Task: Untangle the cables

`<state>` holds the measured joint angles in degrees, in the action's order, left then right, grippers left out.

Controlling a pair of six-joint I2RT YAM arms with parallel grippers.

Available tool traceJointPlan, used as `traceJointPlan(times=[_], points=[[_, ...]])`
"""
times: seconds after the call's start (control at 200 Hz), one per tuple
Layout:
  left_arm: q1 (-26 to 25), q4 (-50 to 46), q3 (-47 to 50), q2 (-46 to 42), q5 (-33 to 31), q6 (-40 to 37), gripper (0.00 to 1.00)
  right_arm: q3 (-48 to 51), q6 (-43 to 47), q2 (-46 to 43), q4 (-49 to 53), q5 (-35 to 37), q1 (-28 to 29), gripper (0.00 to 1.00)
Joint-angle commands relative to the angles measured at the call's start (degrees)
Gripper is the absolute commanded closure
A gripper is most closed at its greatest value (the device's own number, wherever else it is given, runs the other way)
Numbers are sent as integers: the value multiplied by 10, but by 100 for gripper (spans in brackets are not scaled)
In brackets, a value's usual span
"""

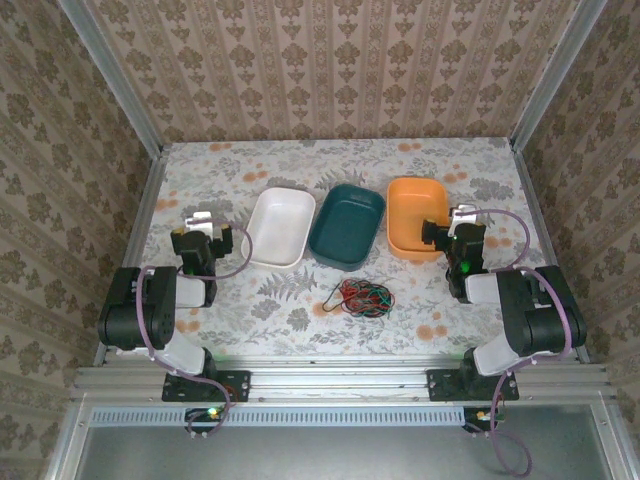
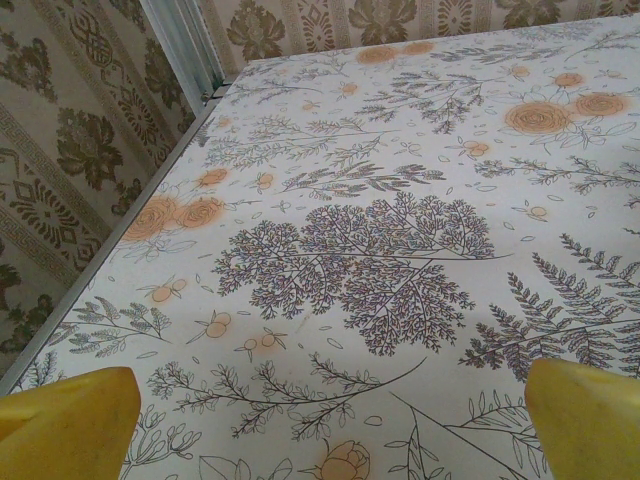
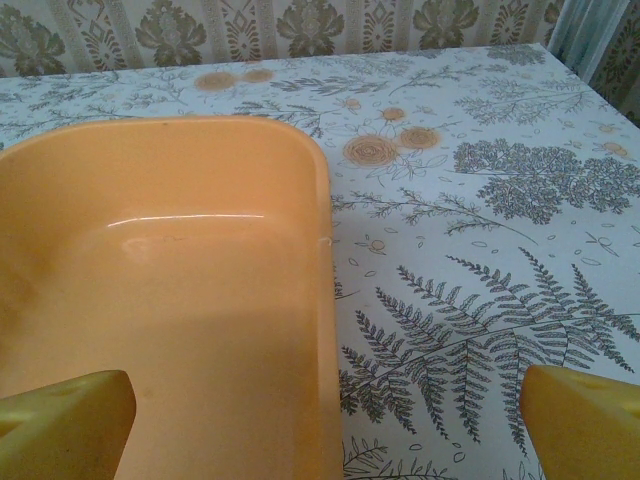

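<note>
The red, green and black cables (image 1: 361, 296) lie tangled in one small heap on the floral tablecloth, near the front middle, just in front of the dark teal tray (image 1: 347, 226). My left gripper (image 1: 205, 226) hovers at the left side of the table, open, with only bare cloth between its yellow fingertips (image 2: 70, 425). On the right, my right gripper (image 1: 450, 225) is open over the near right edge of the orange tray (image 1: 417, 216), whose inside (image 3: 170, 300) holds nothing. Both grippers are well away from the cables.
Three trays stand in a row across the middle: white (image 1: 279, 226), dark teal, orange. Patterned walls and metal frame posts (image 2: 185, 45) close in the table on the left, back and right. A metal rail (image 1: 340, 380) runs along the front edge.
</note>
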<state>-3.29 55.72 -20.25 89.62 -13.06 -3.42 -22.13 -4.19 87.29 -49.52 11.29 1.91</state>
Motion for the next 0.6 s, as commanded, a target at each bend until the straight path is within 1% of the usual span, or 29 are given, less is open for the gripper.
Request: traceJointPlan(times=[0.0,0.36,0.595], points=[[-1,3,-9,1,6,4,0,-8,12,3,0,-3,2,0],[-1,2,-10,0,6,4,0,-8,11,3,-1,-3,2,0],[8,-1,-9,-2,18,12,0,-7,10,2,-2,-6,2,0]])
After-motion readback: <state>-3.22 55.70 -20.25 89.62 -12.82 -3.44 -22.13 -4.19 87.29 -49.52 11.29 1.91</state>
